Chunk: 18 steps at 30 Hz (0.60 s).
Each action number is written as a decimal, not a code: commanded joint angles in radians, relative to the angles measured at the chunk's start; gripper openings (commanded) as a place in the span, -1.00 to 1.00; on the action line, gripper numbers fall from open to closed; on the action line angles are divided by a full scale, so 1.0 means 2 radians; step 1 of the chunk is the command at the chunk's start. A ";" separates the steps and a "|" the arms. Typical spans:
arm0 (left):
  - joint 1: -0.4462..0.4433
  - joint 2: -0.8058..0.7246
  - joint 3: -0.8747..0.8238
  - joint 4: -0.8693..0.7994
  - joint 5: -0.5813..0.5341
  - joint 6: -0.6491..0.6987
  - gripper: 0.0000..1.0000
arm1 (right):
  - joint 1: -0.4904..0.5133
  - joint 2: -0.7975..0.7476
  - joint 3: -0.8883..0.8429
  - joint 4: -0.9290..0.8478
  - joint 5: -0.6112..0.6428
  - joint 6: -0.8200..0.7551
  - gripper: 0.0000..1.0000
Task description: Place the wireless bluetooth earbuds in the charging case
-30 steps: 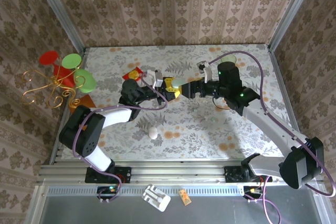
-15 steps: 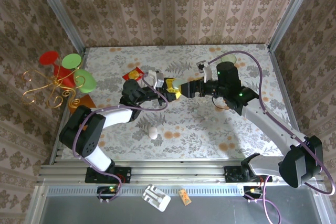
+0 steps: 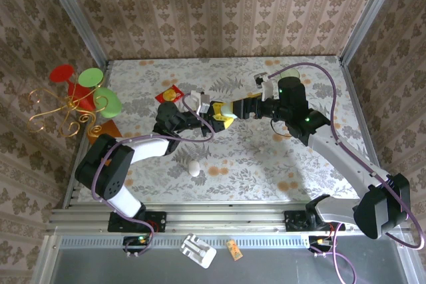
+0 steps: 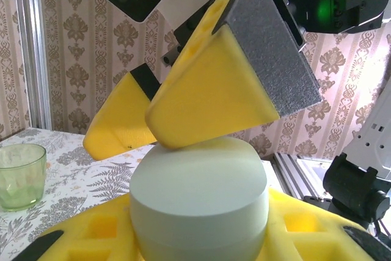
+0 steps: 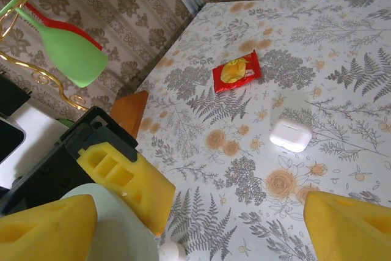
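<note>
The charging case [image 4: 198,206] is a pale, whitish rounded-square box with a thin lid seam, and its lid is down. My left gripper [image 4: 195,239] is shut on it, yellow pads on both sides, holding it above the table middle [image 3: 227,105]. My right gripper [image 5: 198,230] is open and wide. One of its fingers [image 4: 214,102] rests on the case's top far edge, the other stands off behind. From above, the right gripper [image 3: 237,107] meets the left gripper [image 3: 217,115] head-on. A tiny white piece [image 5: 171,252] lies below the case; I cannot tell whether it is an earbud.
A white oval capsule [image 5: 291,136] lies on the table, toward the near edge [image 3: 194,168]. A red snack packet [image 5: 237,70] and an orange wedge [image 5: 131,111] lie to the left. A gold stand with green and red cups [image 3: 80,94] is at the left wall, a green glass [image 4: 21,175] at the back.
My right gripper has slid a little farther back onto the case, its wrist turning. My left gripper and the case have barely moved.
</note>
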 commanded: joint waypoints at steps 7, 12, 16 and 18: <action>0.006 -0.012 0.017 -0.002 -0.002 -0.005 -0.77 | 0.002 -0.022 -0.025 0.033 -0.089 -0.031 0.81; 0.006 -0.011 0.018 0.004 -0.005 -0.014 -0.77 | 0.004 -0.018 -0.038 0.021 -0.074 -0.036 0.81; 0.006 -0.013 0.018 0.003 -0.002 -0.019 -0.77 | 0.004 -0.017 -0.041 0.020 -0.052 -0.037 0.81; 0.006 -0.015 0.017 0.003 -0.002 -0.019 -0.77 | 0.004 -0.014 -0.040 0.020 -0.040 -0.036 0.81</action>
